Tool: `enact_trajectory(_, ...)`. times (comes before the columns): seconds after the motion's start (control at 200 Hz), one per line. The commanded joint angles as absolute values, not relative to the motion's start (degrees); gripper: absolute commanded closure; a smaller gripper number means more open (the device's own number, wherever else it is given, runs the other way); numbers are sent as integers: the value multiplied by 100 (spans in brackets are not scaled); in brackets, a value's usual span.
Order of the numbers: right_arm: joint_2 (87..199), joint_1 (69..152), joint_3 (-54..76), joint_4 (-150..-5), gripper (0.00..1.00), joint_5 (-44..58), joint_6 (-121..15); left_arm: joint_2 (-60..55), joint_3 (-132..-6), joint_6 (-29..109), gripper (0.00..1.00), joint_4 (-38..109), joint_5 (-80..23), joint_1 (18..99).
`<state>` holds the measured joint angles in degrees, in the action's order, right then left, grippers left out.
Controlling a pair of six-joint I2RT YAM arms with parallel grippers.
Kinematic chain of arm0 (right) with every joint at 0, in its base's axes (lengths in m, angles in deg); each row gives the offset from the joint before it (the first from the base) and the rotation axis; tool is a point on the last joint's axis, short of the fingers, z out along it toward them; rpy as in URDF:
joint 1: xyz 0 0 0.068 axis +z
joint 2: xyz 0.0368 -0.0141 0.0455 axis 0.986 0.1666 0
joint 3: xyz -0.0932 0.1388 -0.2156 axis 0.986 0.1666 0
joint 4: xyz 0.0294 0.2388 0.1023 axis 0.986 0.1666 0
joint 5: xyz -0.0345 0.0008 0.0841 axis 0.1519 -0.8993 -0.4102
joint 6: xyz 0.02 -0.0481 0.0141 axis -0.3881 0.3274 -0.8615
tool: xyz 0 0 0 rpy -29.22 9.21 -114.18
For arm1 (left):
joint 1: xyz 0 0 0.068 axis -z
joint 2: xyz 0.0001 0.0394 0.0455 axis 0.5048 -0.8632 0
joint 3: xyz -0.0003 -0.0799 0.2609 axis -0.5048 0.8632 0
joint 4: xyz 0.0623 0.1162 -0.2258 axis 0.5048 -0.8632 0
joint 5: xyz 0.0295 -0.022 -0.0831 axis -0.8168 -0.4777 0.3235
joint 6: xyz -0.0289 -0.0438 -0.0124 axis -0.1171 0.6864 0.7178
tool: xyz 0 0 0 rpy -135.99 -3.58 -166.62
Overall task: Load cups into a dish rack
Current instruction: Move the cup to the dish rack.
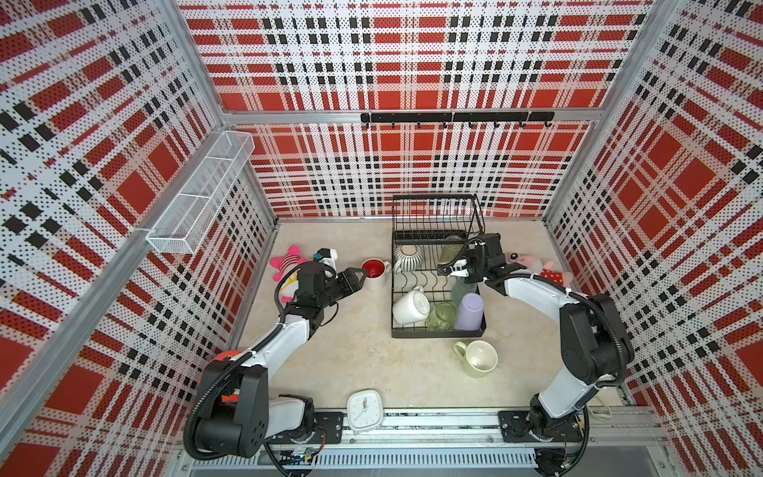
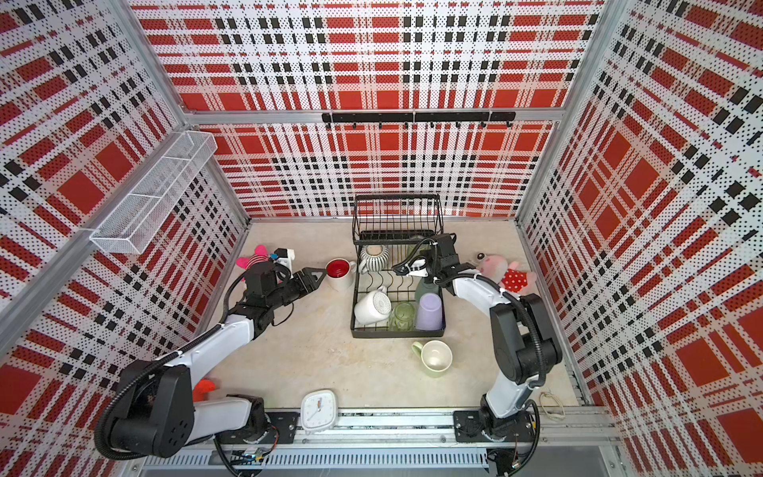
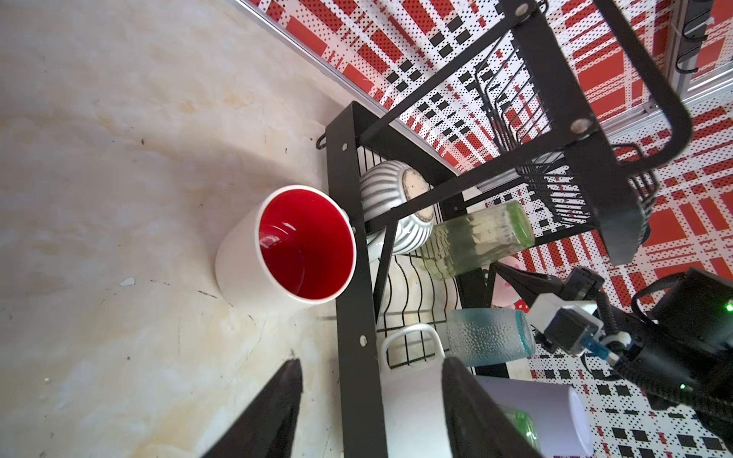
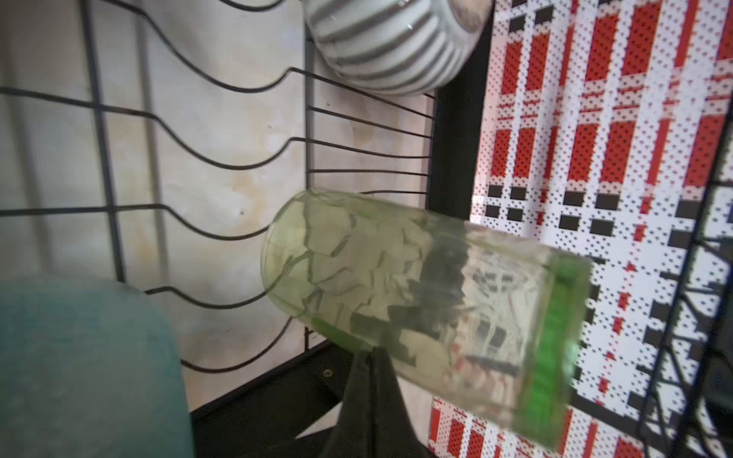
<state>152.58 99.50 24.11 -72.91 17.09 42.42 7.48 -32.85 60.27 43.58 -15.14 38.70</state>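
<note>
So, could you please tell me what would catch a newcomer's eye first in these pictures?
The red, white and black plaid walls on all sides strike first. Next comes the black dish rack toward the back of the table, already partly loaded, with a lavender tumbler at its front. A white mug with a red inside stands just outside the rack, with the open left tool close beside it.
</note>
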Motion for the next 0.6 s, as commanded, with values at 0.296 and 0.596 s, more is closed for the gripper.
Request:
enact_trajectory(0.296,15771,9992,2086,-7838,100,1971,4246,776,-3332,6151,40,4507,-1385,3867)
enact_trajectory(0.596,14914,10004,2421,-7416,100,1416,3842,819,-3330,6252,40,4517,-1421,4008)
